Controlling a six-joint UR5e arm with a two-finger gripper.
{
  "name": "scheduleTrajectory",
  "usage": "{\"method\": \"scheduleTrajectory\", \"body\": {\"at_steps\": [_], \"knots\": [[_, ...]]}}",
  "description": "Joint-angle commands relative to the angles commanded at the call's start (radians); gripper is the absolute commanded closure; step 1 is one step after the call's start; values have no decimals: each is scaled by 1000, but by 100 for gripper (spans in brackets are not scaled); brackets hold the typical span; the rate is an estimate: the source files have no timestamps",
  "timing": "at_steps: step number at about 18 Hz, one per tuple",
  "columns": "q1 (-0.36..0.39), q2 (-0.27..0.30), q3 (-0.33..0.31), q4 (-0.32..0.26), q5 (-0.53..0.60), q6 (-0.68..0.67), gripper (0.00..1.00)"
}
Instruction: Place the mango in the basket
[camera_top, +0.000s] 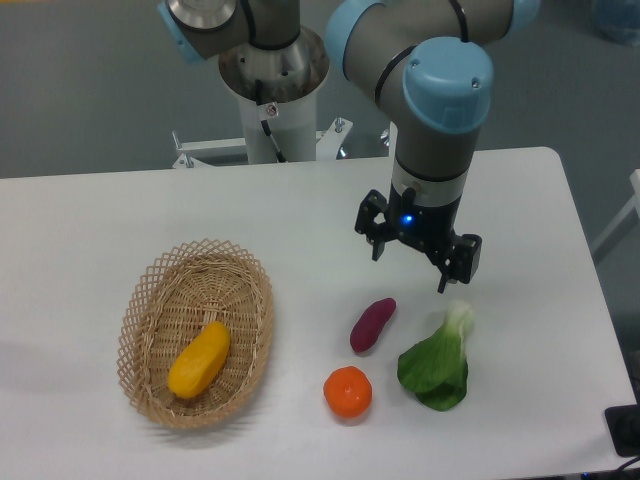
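The mango (199, 360), a smooth yellow-orange oval fruit, lies inside the oval woven wicker basket (150, 300) at the table's front left. My gripper (411, 271) hangs over the table to the right of the basket, above and behind the purple sweet potato. Its two fingers are spread apart and nothing is between them. It is well clear of the mango and the basket.
A small purple sweet potato (372, 325), a round orange fruit (348, 391) and a green leafy vegetable (438, 364) lie on the white table at the front right. The arm's base (272, 85) stands behind the table's back edge.
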Motion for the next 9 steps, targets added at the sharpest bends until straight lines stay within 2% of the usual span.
{"method": "scheduleTrajectory", "body": {"at_steps": [3, 9], "knots": [[8, 23, -18, 0, -2, 0, 0], [15, 31, -20, 0, -6, 2, 0]]}}
